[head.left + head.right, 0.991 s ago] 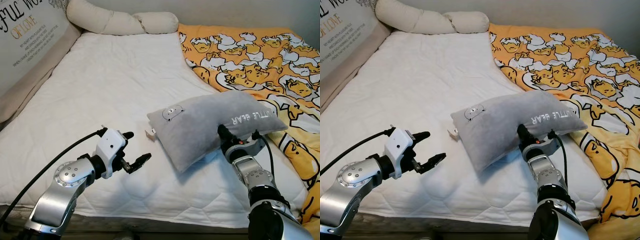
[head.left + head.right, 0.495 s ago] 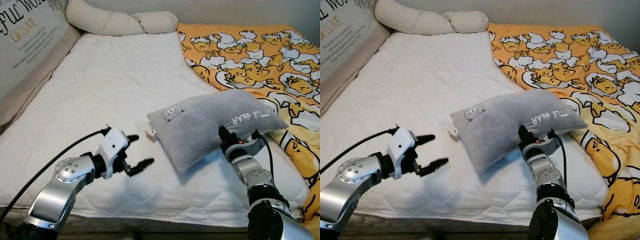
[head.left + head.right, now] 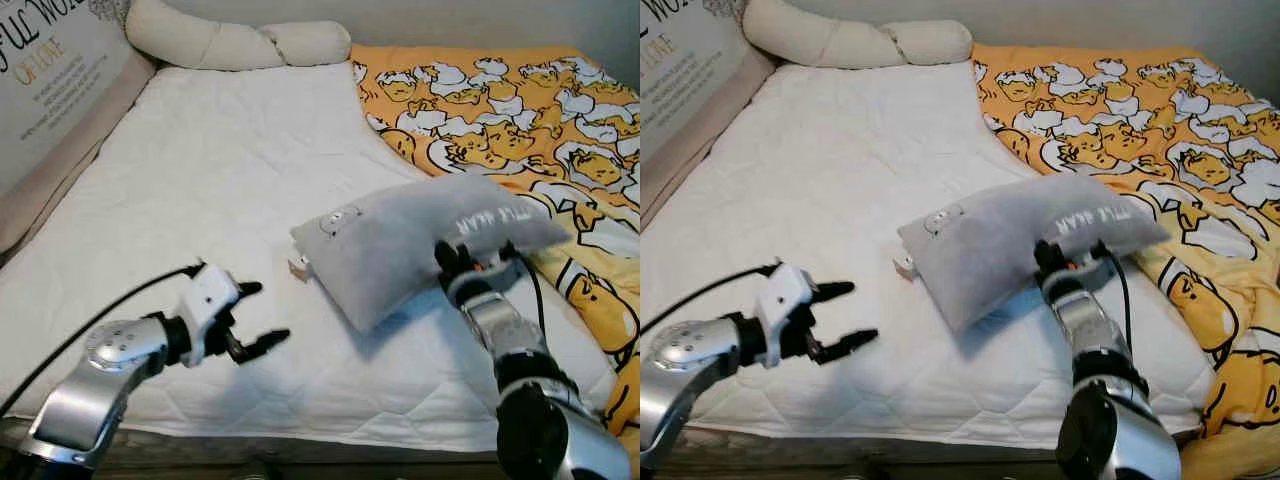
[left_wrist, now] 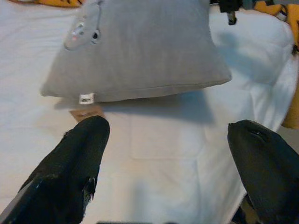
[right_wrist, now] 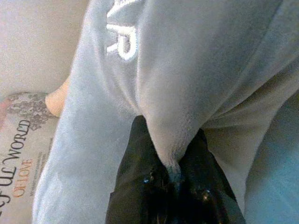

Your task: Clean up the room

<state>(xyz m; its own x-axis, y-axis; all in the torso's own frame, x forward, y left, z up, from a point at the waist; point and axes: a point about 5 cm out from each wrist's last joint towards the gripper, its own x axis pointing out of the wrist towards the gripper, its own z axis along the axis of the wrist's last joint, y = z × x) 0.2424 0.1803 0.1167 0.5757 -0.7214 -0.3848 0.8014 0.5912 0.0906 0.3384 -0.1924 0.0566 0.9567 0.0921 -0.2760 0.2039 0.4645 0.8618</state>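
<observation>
A grey pillow (image 3: 410,240) with a bear patch and white lettering is lifted off the white mattress (image 3: 220,170), casting a shadow below. My right gripper (image 3: 447,262) is shut on its lower edge; the right wrist view shows the fabric (image 5: 177,84) pinched between the two black fingers (image 5: 140,168). A small tag (image 3: 298,266) hangs at the pillow's left corner. To the left of the pillow, well above the mattress, my left gripper (image 3: 258,316) is open and holds nothing. In the left wrist view the grey pillow (image 4: 140,46) lies ahead of the spread fingers (image 4: 79,158).
A yellow patterned blanket (image 3: 520,130) covers the bed's right side. A long cream bolster (image 3: 230,42) lies at the head. A printed cushion (image 3: 50,80) leans along the left edge. The mattress's front edge (image 3: 300,430) is near my arms.
My right gripper has raised the pillow further, so its right end sits higher. My left arm has stayed nearly in place, still open.
</observation>
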